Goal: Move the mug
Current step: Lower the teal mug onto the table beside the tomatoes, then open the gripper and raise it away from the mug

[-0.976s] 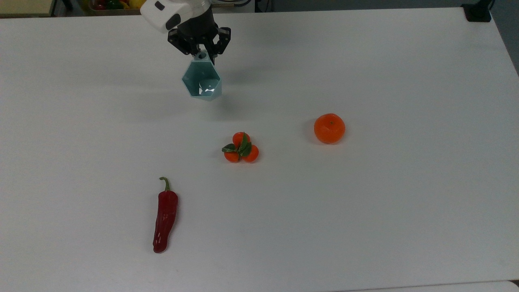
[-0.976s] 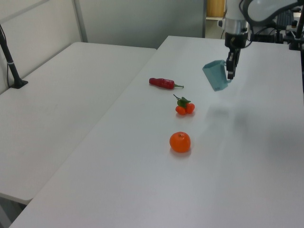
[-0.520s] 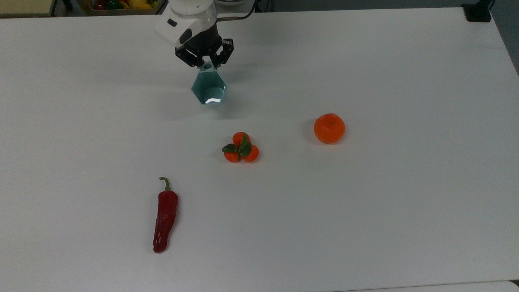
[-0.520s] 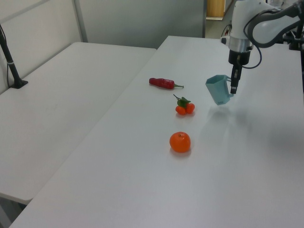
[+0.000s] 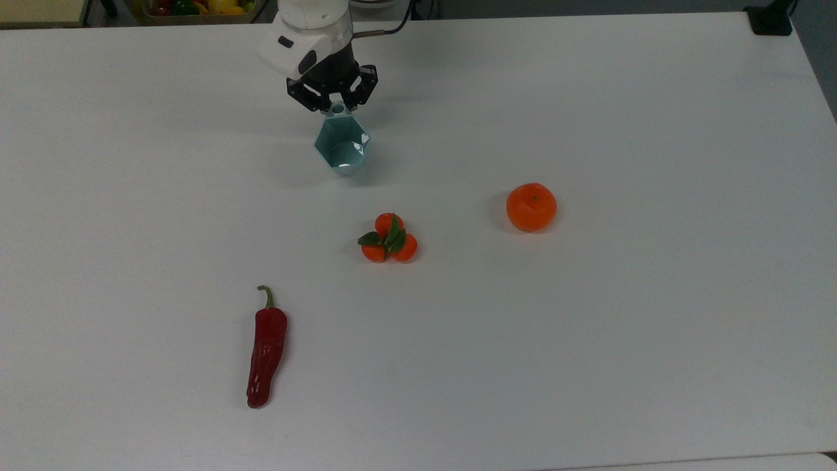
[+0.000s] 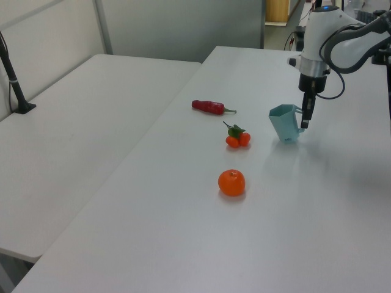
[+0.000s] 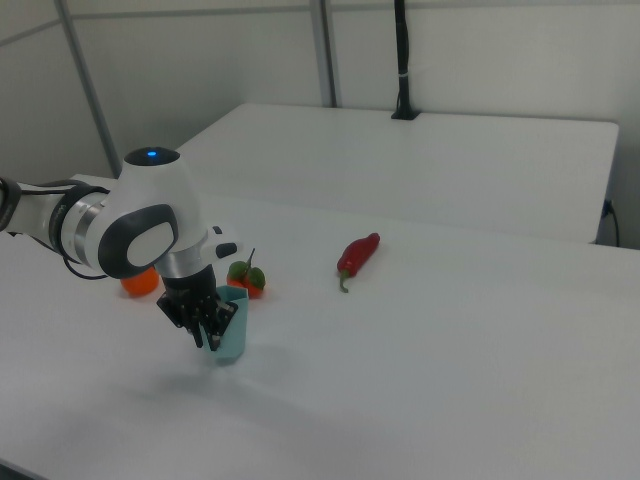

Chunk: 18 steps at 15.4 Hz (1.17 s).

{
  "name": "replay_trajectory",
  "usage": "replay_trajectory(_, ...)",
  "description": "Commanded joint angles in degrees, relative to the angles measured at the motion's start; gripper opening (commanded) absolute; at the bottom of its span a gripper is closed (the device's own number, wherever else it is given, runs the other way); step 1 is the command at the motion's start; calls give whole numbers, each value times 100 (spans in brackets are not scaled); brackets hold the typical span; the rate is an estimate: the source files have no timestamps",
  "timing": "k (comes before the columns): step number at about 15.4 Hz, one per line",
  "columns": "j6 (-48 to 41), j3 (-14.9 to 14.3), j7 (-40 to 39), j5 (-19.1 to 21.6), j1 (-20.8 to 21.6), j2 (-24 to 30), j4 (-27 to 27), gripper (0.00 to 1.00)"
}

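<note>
A white robot arm reaches down over a wide white bench [image 5: 588, 340], its black two-finger gripper [image 5: 335, 108] near the upper middle of the top view. The fingers are closed on the small angular handle of a pale blue-green faceted mug with a hexagonal rim [image 5: 342, 145], which sits directly below the gripper in the top view, its open mouth facing up toward the camera.

In the left view the mug [image 6: 285, 122] is tilted, its rim leaning left, in the upper right of the frame, its narrower base at or just above the bench surface; contact cannot be confirmed. The gripper [image 6: 306, 116] holds the handle on the mug's right side in the left view. In the right view the mug [image 7: 229, 324] is at the lower left of the frame, partly behind the gripper [image 7: 205, 318].

3 other items lie on the bench, all apart from the mug. A cluster of 3 small orange fruits with green leaves [image 5: 388, 239] sits near the centre of the top view, below the mug. A round orange fruit [image 5: 531, 207] lies to the right of the cluster in the top view. A long dark red chilli pepper with a green stem [image 5: 265, 347] lies at the lower left of the top view, well apart from the rest.
</note>
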<state>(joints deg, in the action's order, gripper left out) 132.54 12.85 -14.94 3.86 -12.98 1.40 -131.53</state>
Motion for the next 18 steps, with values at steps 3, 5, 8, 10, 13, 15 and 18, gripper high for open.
replay_trajectory(3, -158, -11, -18, -34, 32, 203, -242, 38)
replay_trajectory(5, -211, -11, 26, -17, 41, 212, -224, 47)
replay_trajectory(8, -298, -11, 35, 18, 41, 229, -206, 69)
replay_trajectory(10, -640, 7, 44, 36, 41, 317, -93, 88)
replay_trajectory(13, -1263, 7, 44, 132, 41, 414, 258, 100)
replay_trajectory(15, -1834, 7, 44, 256, 32, 440, 653, 100)
replay_trajectory(18, -2555, 7, 122, 440, 32, 441, 1303, 100)
